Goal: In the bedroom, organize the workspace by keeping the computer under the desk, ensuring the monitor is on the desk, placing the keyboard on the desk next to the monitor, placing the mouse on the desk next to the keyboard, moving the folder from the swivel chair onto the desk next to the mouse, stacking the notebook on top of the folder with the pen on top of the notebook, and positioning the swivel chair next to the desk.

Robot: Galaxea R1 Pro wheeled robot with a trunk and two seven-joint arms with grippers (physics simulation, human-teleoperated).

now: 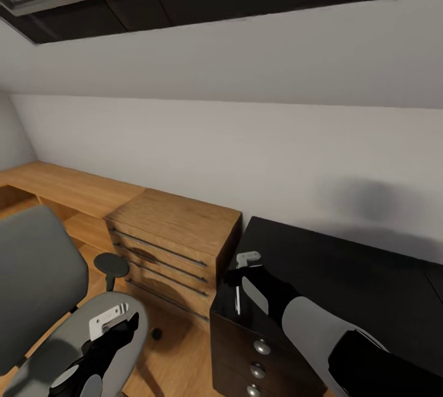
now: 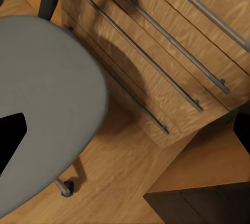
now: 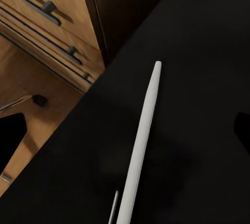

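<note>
Pen [image 3: 141, 146] lying on black table [image 1: 344, 274], lower centre of head view, mostly hidden by right hand [image 1: 241, 280], grip unclear, left hand [image 1: 114, 329] over swivel chair [image 1: 37, 274] seat at lower left, fingers not discernible

The pen [image 3: 141, 146] lies on the desk [image 1: 344, 274] near its left front corner — above the drawer unit [image 1: 258, 354]. Left of the desk, across a narrow gap, stands the wooden dresser [image 1: 172, 243]; the swivel chair [image 1: 43, 286] sits further left, in front — on the plank floor [image 2: 130, 182].
</note>
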